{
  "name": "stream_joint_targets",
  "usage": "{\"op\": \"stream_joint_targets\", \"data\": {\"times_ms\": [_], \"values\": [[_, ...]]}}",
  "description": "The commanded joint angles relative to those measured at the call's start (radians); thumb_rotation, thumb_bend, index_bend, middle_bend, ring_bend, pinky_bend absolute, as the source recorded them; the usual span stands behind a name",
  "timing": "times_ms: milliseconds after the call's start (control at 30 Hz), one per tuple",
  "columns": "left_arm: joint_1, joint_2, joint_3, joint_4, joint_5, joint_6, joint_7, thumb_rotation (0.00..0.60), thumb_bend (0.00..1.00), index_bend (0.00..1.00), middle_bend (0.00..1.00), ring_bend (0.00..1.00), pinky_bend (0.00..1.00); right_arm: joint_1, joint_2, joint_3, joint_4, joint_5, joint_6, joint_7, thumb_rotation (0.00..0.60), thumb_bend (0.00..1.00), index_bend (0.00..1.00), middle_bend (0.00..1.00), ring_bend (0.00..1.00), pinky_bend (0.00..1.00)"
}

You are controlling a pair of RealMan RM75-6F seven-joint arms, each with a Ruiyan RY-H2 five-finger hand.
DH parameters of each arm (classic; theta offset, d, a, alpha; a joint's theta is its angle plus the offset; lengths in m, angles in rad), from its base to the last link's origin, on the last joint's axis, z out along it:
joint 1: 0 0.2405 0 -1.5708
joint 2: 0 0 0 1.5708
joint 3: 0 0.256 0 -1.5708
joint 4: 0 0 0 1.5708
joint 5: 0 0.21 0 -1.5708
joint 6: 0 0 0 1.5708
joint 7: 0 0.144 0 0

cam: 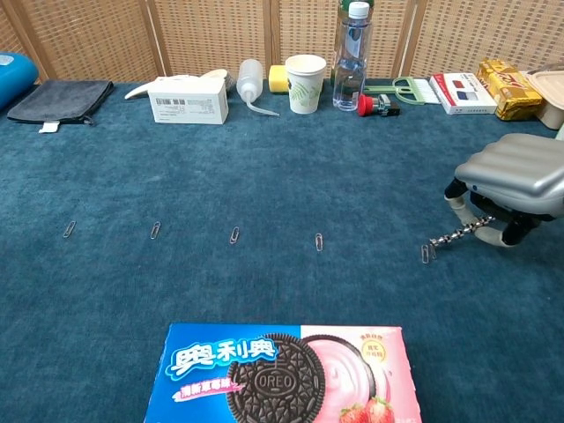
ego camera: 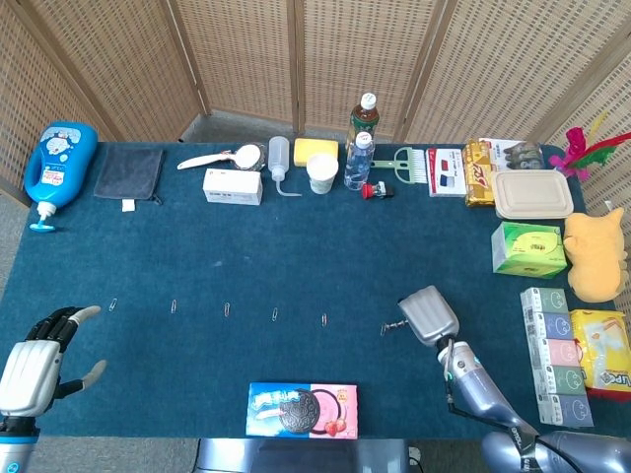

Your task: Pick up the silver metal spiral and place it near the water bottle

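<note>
The right hand (cam: 511,181) pinches the metal spiral (cam: 454,234) in its fingers, low over the worktop (ego camera: 296,246) toward the front right, its tip beside a paper clip (cam: 426,254). The water bottle (cam: 351,55) stands at the back edge. The left hand (ego camera: 35,365), front left corner, is spread and empty.

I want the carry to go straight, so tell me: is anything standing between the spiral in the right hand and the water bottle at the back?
Nothing visible does. The right hand holds the silver metal spiral, and only bare blue cloth lies between it and the water bottle. A red-capped item sits beside the bottle's base.
</note>
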Motion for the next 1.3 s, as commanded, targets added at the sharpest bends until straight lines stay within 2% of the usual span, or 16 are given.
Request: {"op": "stream_joint_targets", "data": {"times_ms": [33,1000,1300], "values": [[-0.001,-0.002,0.000,0.002,-0.001,-0.002,-0.001,0.600,0.38,0.19,0.24,0.17,0.21,0.005,-0.003,0.003,-0.002,0.010,0.000,-0.008,0.600,0.52,0.61,0.83,0.92,0.74],[-0.006,-0.013,-0.005,0.026,-0.014,-0.014,-0.014,0.600,0.38,0.19,0.24,0.17,0.21,0.044,-0.057,0.012,0.024,0.083,-0.012,-0.019,0.600,0.52,0.60,0.83,0.91,0.74],[-0.014,-0.021,-0.009,0.029,-0.016,-0.026,-0.016,0.600,0.38,0.18,0.24,0.17,0.21,0.066,-0.029,0.061,-0.063,0.060,0.000,0.038,0.600,0.52,0.60,0.83,0.91,0.74]]}}
